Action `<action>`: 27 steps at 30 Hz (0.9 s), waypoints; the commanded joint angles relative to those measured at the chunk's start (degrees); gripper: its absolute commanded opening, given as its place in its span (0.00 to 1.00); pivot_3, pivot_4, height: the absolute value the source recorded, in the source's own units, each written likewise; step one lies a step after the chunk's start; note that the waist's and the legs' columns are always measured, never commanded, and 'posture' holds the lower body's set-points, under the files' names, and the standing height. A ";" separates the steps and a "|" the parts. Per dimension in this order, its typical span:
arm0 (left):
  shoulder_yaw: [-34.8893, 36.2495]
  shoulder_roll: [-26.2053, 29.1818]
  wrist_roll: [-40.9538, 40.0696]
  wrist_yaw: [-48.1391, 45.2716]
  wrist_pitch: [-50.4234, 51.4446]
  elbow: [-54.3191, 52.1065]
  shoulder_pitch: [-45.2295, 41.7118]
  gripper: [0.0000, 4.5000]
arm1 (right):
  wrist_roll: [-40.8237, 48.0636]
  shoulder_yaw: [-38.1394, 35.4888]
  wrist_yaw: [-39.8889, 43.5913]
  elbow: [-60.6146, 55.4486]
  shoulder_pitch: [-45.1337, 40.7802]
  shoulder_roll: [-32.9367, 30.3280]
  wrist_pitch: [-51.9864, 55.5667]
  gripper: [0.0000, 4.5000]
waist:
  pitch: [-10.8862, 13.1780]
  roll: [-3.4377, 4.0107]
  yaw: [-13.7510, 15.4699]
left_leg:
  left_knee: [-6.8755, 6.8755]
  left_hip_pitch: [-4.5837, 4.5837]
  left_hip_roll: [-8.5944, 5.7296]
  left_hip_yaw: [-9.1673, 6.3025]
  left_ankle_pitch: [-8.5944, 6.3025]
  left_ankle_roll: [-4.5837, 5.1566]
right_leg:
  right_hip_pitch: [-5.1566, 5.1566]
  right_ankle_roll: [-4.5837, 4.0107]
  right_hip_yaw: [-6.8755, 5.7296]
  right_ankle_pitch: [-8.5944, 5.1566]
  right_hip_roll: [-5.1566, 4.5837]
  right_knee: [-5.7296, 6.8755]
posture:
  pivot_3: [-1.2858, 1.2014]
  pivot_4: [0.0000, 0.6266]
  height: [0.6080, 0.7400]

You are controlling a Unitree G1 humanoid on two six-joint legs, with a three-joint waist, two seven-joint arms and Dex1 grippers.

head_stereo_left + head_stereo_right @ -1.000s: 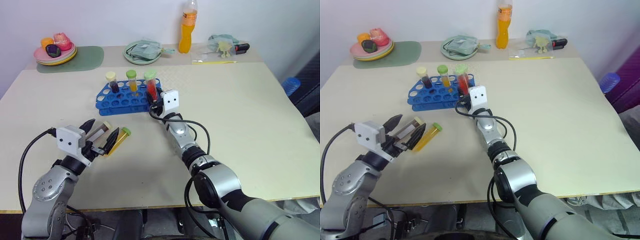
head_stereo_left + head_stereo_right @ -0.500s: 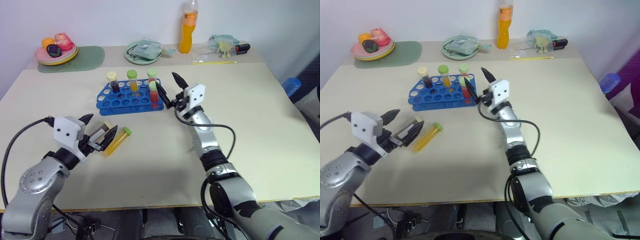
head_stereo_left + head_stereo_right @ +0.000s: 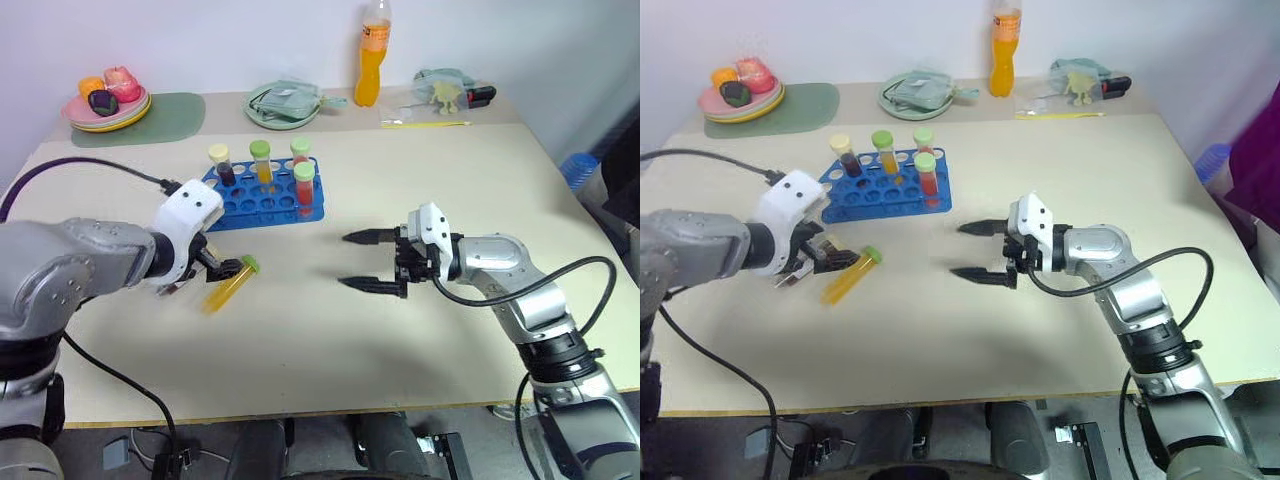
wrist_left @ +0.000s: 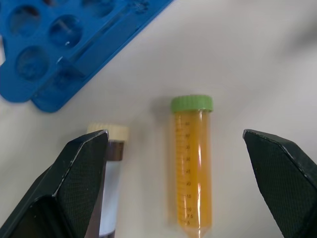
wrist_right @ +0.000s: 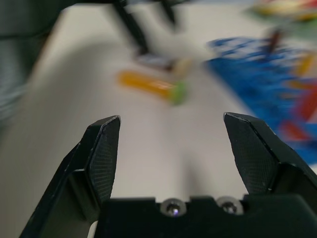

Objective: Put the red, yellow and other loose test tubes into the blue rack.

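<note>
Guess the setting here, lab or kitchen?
Probably a mock lab bench for robot trials: a blue rack holding capped test tubes on a plain table, with a drink bottle and plates of toy food behind.

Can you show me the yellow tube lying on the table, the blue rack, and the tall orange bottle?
yellow tube (image 4: 192, 168), left wrist view, mid body.
blue rack (image 3: 252, 206), left eye view, holed top.
orange bottle (image 3: 372, 72), left eye view, lower body.

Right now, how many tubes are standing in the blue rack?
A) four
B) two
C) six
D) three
A: four capped tubes stand upright in the blue rack, while a yellow tube and a cream-capped tube lie loose on the table.
</note>
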 commanded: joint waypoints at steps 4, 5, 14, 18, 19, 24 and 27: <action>-9.40 -1.14 -2.50 1.86 0.47 8.04 -5.67 1.00 | 1.15 0.39 -0.57 -4.49 -0.47 1.36 2.01 0.81 | 0.00 0.00 0.02 | 0.00 -0.01 -0.05 0.04 0.02 -0.03 | -0.02 0.00 0.04 0.00 -0.07 0.00 | 0.52 0.24 0.92; -9.94 -1.77 -4.10 2.19 0.47 9.80 -5.81 1.00 | 1.07 0.40 -0.81 -4.58 -0.46 1.62 2.01 0.81 | 0.00 0.00 0.05 | 0.00 -0.03 -0.04 0.03 0.02 -0.04 | -0.04 0.00 0.04 0.00 -0.06 0.00 | 0.52 0.24 0.92; -18.80 -1.93 -6.64 6.05 0.47 16.57 -10.17 1.00 | -0.02 1.08 -1.49 -4.52 -0.68 2.90 1.39 0.81 | 0.01 -0.02 0.25 | 0.03 -0.09 -0.05 0.03 0.05 -0.09 | -0.12 0.00 0.05 0.00 -0.08 0.02 | 0.52 0.24 0.92; -20.66 -2.68 -6.19 7.46 0.47 19.37 -11.72 1.00 | -0.77 1.49 -1.73 -4.38 -0.61 3.60 0.82 0.81 | 0.01 -0.02 0.27 | 0.05 -0.09 -0.07 0.03 0.05 -0.09 | -0.12 0.00 0.05 0.00 -0.09 0.02 | 0.52 0.24 0.92; -21.12 -2.78 -6.79 7.66 0.47 19.82 -11.84 1.00 | -0.96 1.59 -1.85 -4.39 -0.58 3.87 0.68 0.81 | 0.01 -0.02 0.28 | 0.05 -0.09 -0.07 0.03 0.05 -0.09 | -0.12 0.00 0.05 0.00 -0.09 0.03 | 0.52 0.24 0.92; -23.42 -1.59 -10.78 8.02 0.47 20.09 -12.34 1.00 | -1.67 2.12 -1.93 -4.44 -0.48 4.61 0.15 0.81 | 0.01 -0.02 0.27 | 0.05 -0.10 -0.07 0.03 0.06 -0.11 | -0.13 0.00 0.06 0.00 -0.09 0.03 | 0.52 0.24 0.92; -25.07 -0.58 -12.51 8.15 0.47 20.58 -13.31 0.94 | -2.09 2.45 -1.68 -3.95 -0.61 4.84 -0.50 0.82 | 0.01 -0.02 0.27 | 0.05 -0.10 -0.07 0.03 0.07 -0.12 | -0.13 0.00 0.05 0.00 -0.09 0.04 | 0.52 0.24 0.92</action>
